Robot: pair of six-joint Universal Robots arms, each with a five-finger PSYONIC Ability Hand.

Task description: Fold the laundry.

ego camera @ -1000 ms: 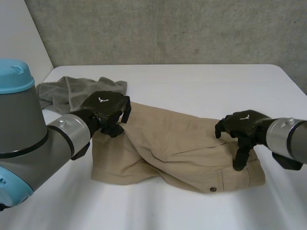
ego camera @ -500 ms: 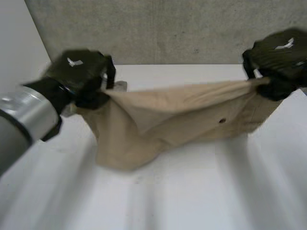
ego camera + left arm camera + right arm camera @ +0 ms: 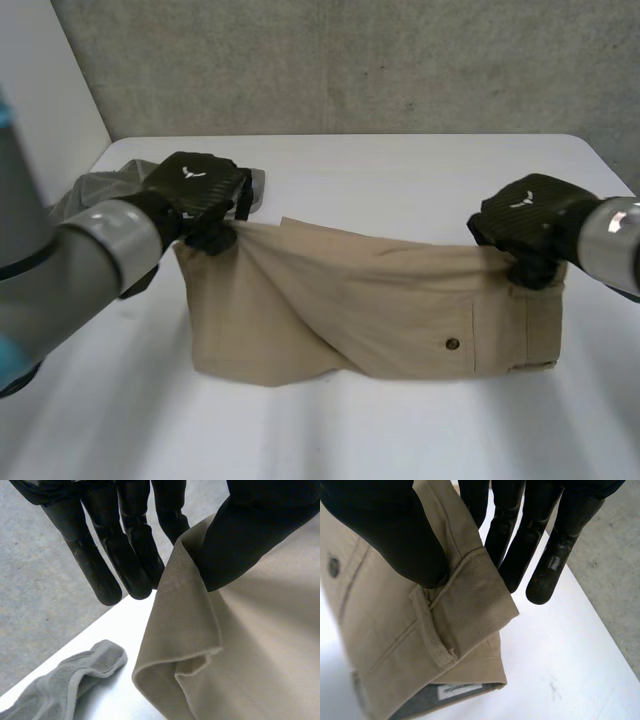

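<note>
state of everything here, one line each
pants: lifted, stretched between both hands, lower edge at the table
left hand: shut, pinching the pants' top edge at one end
right hand: shut, pinching the top edge at the other end
grey cloth: crumpled on the table by the left hand

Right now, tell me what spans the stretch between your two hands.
The tan garment is stretched between the left hand and the right hand, as the head view shows.
</note>
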